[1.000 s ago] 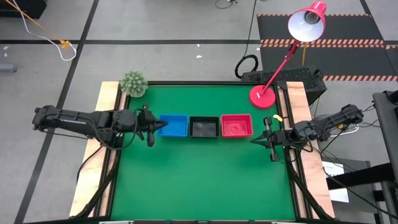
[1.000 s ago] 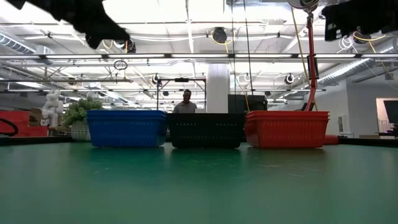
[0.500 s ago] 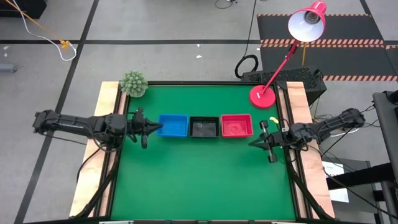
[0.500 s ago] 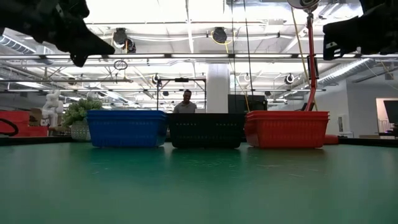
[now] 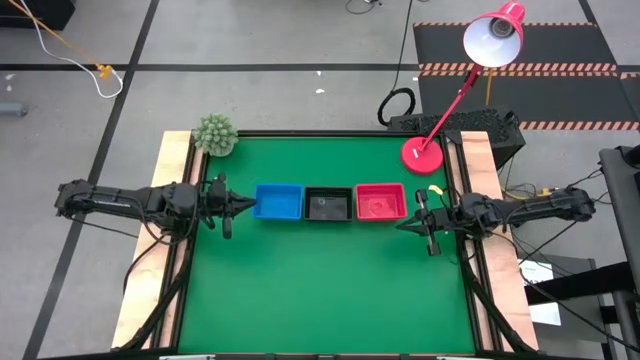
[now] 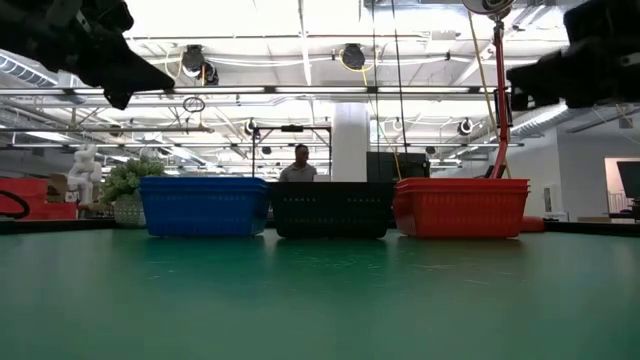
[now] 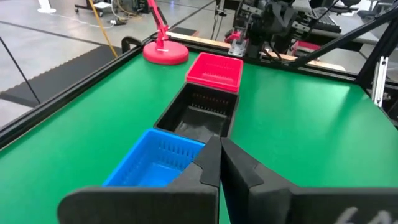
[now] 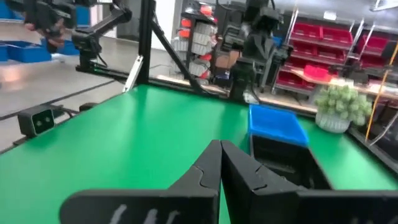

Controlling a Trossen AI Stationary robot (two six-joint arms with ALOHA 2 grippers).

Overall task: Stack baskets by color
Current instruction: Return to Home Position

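Colour-sorted rectangular plastic baskets (image 5: pixel 328 204) stand stacked, seemingly done, so left gripper (image 5: pixel 243 205) and right gripper (image 5: pixel 401 226) hover closed, empty

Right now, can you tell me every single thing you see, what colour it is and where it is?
Table: one, green top, under everything.
Blue baskets: one stack, blue, end of the row nearest the left arm.
Black baskets: one stack, black, middle of the row.
Red baskets: one stack, red, end of the row nearest the right arm.
Lamp: one, red, base at the table corner on the right arm's side.
Plant: one, green, corner on the left arm's side.
Person: one, far off in the room behind the table.
Left gripper: dark, shut, raised near the blue baskets.
Right gripper: dark, shut, raised near the red baskets.
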